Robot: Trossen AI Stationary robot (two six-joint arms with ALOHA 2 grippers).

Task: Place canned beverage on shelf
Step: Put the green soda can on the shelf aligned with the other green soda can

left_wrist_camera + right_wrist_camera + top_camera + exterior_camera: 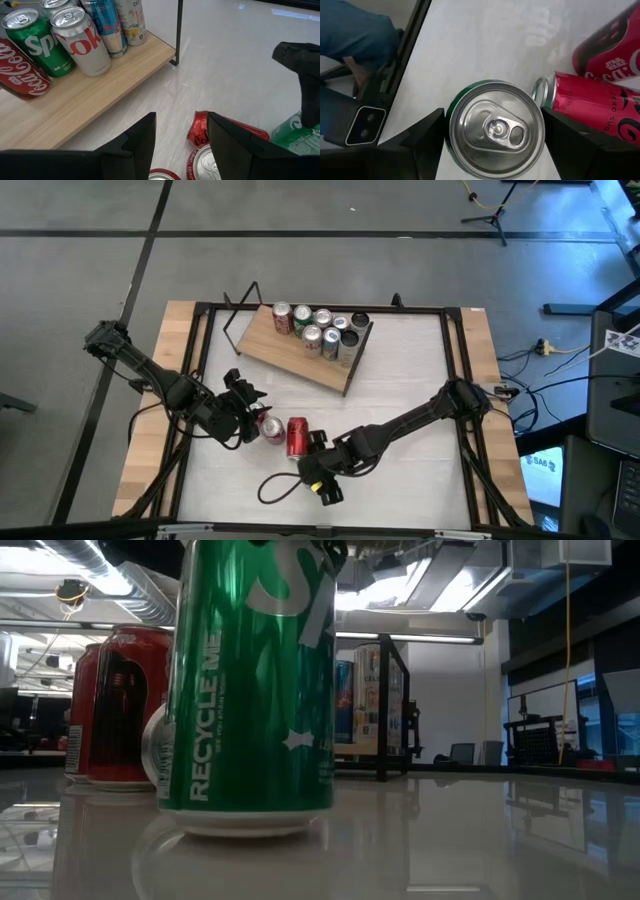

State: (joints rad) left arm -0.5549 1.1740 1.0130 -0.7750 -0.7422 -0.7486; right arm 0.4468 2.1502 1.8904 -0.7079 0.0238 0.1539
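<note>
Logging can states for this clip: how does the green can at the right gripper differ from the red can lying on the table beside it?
The green can stands upright; the red can lies on its side. The green can sits between the right gripper fingers; the red can lies free. Both are on the white tabletop, off the shelf.

Black cable on pale tabletop

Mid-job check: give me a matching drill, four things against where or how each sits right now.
1 green can in right claw
2 silver can
3 left claw
4 red can near right claw

A open
B lying on table
C upright on table
D standing on shelf

Pairs: 1-C, 2-D, 3-A, 4-B
</note>
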